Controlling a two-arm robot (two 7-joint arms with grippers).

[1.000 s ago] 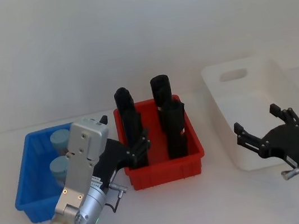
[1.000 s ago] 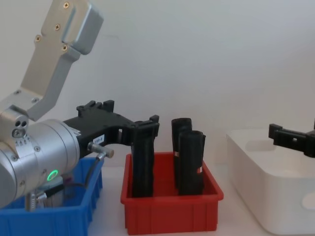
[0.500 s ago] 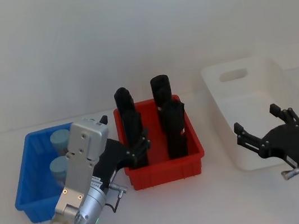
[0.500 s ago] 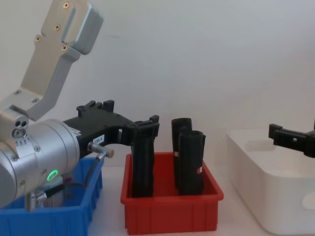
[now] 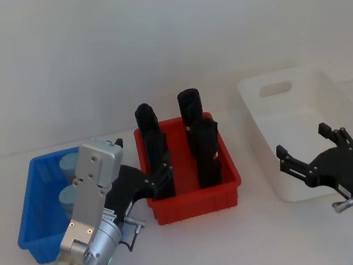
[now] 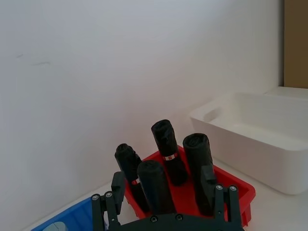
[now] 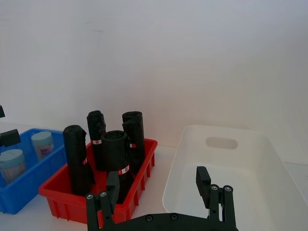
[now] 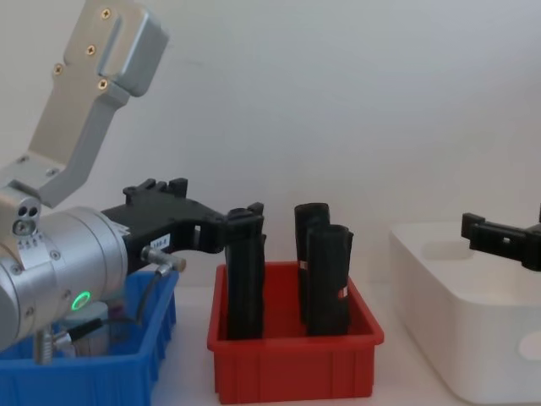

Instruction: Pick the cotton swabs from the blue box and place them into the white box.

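Observation:
Two cotton swabs jars [image 5: 71,166] [image 5: 70,197] with grey-blue caps stand in the blue box [image 5: 32,232] at the left. My left gripper [image 5: 143,159] hovers open over the gap between the blue box and the red bin, its fingers [image 6: 208,179] spread wide and holding nothing. The white box [image 5: 271,158] sits at the right. My right gripper [image 5: 302,141] floats open above the white box's near edge, empty. In the right wrist view the jars [image 7: 42,143] [image 7: 12,163] show inside the blue box [image 7: 30,185].
A red bin [image 5: 195,205] sits between the two boxes, holding several tall black tubes [image 5: 206,151]. A plain white wall runs behind the table. Bare tabletop lies in front of the bins.
My left arm has shifted a little to the left and back, toward the blue box. The right arm has not moved.

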